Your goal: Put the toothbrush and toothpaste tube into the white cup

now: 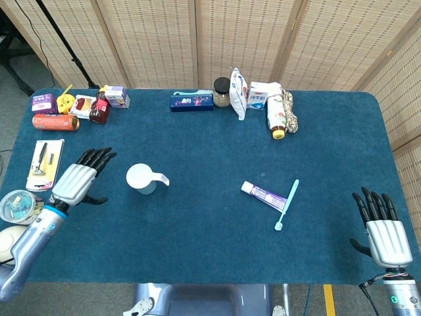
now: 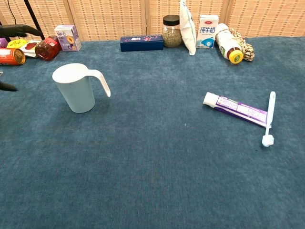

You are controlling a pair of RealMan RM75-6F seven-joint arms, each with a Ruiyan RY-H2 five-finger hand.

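Note:
The white cup (image 1: 142, 178) (image 2: 77, 88) stands upright left of the table's middle, handle pointing right. A white and purple toothpaste tube (image 1: 263, 195) (image 2: 236, 109) lies flat at centre right. Its far end touches a light blue toothbrush (image 1: 287, 204) (image 2: 269, 118), brush head toward the front edge. My left hand (image 1: 80, 179) hovers just left of the cup, fingers spread, holding nothing; the chest view shows only its dark fingertips (image 2: 19, 30). My right hand (image 1: 381, 230) stays at the front right corner, fingers apart, empty, well away from the toothbrush.
Along the back edge stand a blue box (image 1: 191, 101), a jar (image 1: 222, 92), a white pouch (image 1: 238, 83), a milk carton (image 1: 260, 95) and a bottle (image 1: 277, 117). Cans and small boxes (image 1: 56, 122) crowd the back left. A packaged tool (image 1: 45, 163) lies at the left edge.

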